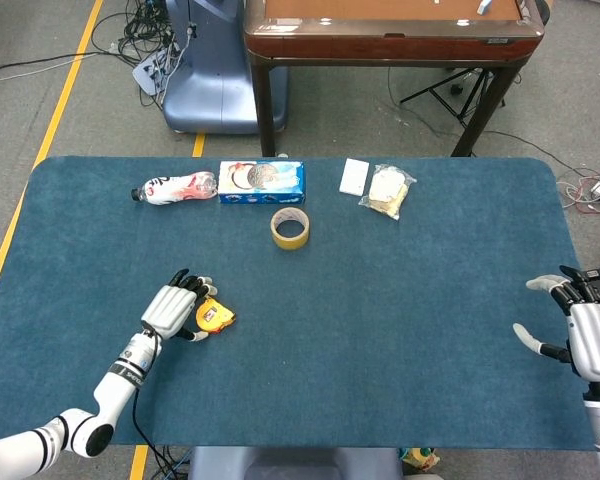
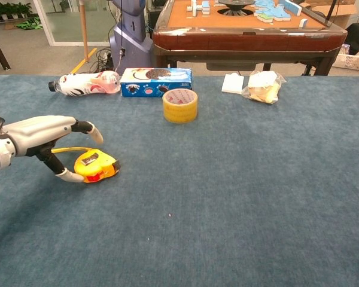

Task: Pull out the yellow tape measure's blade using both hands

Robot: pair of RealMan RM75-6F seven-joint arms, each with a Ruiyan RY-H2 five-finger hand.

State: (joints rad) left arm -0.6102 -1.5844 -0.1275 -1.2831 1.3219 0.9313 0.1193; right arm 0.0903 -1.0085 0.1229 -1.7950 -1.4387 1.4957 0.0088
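The yellow tape measure (image 1: 214, 316) (image 2: 96, 166) lies flat on the blue table, left of centre. My left hand (image 1: 173, 311) (image 2: 39, 136) hovers at its left side, fingers spread above it and the thumb touching the case's near-left edge, without gripping it. A thin yellow strip (image 2: 69, 150) runs from the case toward the hand. Only the head view shows my right hand (image 1: 592, 337), which is at the table's far right edge. It is well apart from the tape measure, its fingers apart and holding nothing.
Along the far side are a plastic bottle (image 1: 173, 188), a blue box (image 1: 261, 182), a roll of yellow tape (image 1: 290, 228), a white card (image 1: 354, 176) and a bagged snack (image 1: 387, 190). A wooden table (image 1: 390, 30) stands beyond.
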